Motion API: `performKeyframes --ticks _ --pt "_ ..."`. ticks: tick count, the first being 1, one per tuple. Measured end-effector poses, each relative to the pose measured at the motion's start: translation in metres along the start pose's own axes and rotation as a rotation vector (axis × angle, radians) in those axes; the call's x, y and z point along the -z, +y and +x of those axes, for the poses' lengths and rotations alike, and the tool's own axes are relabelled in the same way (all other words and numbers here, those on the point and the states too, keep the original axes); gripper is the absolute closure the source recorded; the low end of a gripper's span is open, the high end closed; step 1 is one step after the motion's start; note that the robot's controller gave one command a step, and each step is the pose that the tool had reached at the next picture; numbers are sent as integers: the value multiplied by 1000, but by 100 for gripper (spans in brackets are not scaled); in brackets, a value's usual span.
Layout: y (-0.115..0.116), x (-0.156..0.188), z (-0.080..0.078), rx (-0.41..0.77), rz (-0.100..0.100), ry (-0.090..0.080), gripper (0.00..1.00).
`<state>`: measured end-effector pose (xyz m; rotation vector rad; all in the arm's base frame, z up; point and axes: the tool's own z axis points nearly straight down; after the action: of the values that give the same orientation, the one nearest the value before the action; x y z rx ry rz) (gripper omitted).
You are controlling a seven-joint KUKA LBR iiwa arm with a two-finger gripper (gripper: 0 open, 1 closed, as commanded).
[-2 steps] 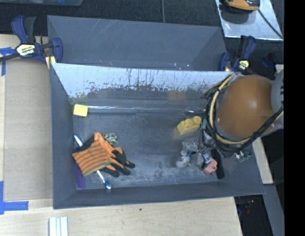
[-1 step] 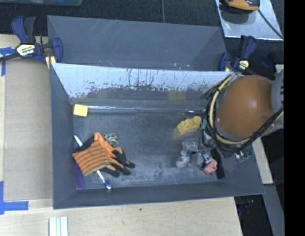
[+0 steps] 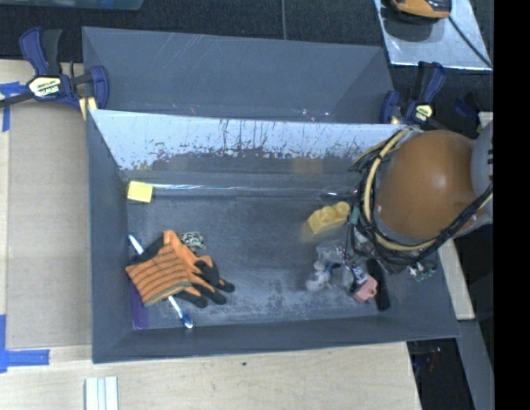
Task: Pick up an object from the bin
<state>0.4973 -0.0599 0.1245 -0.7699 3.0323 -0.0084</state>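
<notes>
The tool (image 3: pixel 358 267) hangs low at the right of the grey bin (image 3: pixel 247 336), and I cannot tell how wide it is. A small grey object (image 3: pixel 320 273) lies just left of it. An orange glove (image 3: pixel 169 272) lies far left.

The arm (image 3: pixel 483 162) reaches in from the right, cables (image 3: pixel 368 205) ringing its orange wrist cover (image 3: pixel 422 186), hand (image 3: pixel 350 270) lowered beneath.
</notes>
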Motion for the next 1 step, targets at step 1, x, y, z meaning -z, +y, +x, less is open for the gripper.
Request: performKeyframes --ticks 1 --pt "21 53 -3 47 3 -7 100"
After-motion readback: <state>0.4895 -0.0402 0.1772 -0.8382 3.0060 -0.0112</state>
